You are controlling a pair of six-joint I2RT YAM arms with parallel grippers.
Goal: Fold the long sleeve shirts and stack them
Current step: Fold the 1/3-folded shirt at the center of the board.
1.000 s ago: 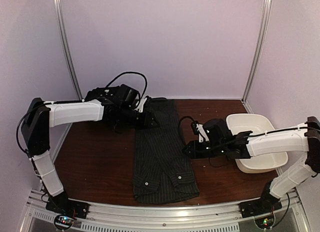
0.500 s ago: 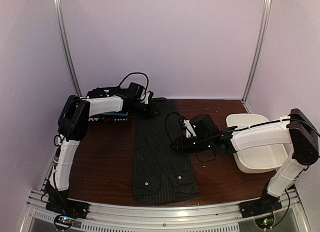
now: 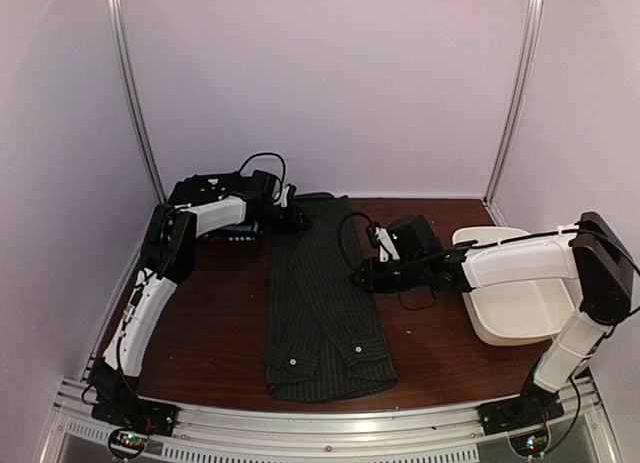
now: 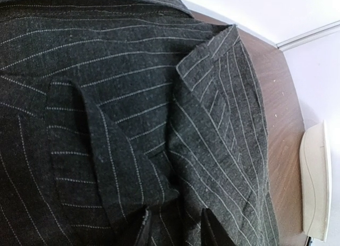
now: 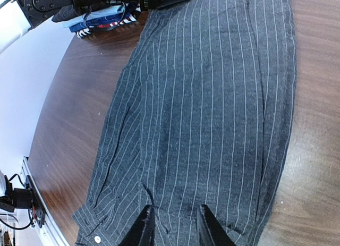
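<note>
One pinstriped shirt (image 3: 320, 303) lies on brown table (image 3: 200, 328) between pale walls (image 3: 330, 83).

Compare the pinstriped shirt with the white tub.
The pinstriped shirt is dark, soft cloth spread mid-table; the white tub is pale, hard-looking, with raised walls, at the right edge. The shirt is long and narrow, the tub squarish. Both rest on the brown table.
</note>
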